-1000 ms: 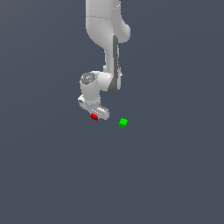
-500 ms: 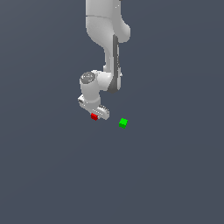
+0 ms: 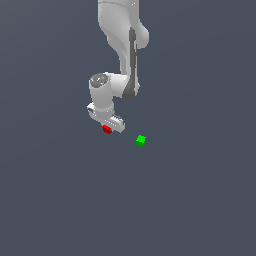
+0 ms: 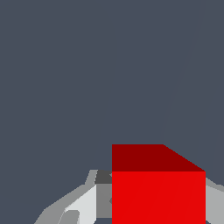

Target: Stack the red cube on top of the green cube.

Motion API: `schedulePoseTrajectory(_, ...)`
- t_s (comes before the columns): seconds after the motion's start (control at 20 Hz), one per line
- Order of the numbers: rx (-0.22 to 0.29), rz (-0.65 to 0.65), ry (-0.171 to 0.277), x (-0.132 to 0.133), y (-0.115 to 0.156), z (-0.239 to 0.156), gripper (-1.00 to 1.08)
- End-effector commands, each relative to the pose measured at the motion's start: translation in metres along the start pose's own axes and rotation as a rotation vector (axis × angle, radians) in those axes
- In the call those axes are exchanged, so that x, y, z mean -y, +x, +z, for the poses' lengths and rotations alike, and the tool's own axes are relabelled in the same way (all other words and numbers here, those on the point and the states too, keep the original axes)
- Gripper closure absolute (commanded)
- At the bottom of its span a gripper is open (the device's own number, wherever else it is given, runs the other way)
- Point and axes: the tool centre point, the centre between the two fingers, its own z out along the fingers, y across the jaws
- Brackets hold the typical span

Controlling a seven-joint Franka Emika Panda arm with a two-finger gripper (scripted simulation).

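The red cube (image 3: pixel 106 129) sits between the fingers of my white gripper (image 3: pixel 107 128), just under the hand. In the wrist view the red cube (image 4: pixel 158 192) fills the gap, with a grey finger (image 4: pixel 103 197) against one side and the other finger at its opposite side. The gripper is shut on it. The green cube (image 3: pixel 141 140) lies on the grey floor, a short way toward the exterior view's right of the gripper and slightly lower in that picture. The green cube does not show in the wrist view.
The white arm (image 3: pixel 122 45) comes down from the top of the exterior view to the gripper. A plain dark grey floor (image 3: pixel 190 200) surrounds both cubes.
The gripper and the red cube have shifted slightly upward in the exterior view. The green cube has not moved.
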Motion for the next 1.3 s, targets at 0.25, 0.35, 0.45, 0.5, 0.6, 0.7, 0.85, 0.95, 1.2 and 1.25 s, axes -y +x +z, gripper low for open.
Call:
schedulePoseTrajectory(0.25, -0.001, 0.0, 0.0, 0.0, 0.001, -0.044, 1.08)
schedulePoseTrajectory(0.35, -0.001, 0.0, 0.0, 0.0, 0.001, -0.051, 1.08)
schedulePoseTrajectory(0.45, -0.002, 0.0, -0.001, 0.0, 0.001, -0.057, 1.08)
schedulePoseTrajectory(0.5, -0.002, 0.0, -0.001, 0.0, 0.001, -0.059, 1.08)
schedulePoseTrajectory(0.6, -0.002, 0.0, -0.001, 0.0, 0.001, -0.061, 1.08)
schedulePoseTrajectory(0.7, -0.002, 0.0, -0.001, 0.0, 0.001, -0.06, 1.08)
schedulePoseTrajectory(0.85, -0.002, 0.0, -0.001, 0.003, 0.001, -0.059, 1.08)
schedulePoseTrajectory(0.95, -0.002, 0.0, -0.001, 0.009, -0.001, -0.057, 1.08)
schedulePoseTrajectory(1.2, -0.002, 0.0, 0.0, 0.035, -0.008, -0.049, 1.08)
schedulePoseTrajectory(1.25, -0.002, 0.0, 0.0, 0.042, -0.011, -0.046, 1.08)
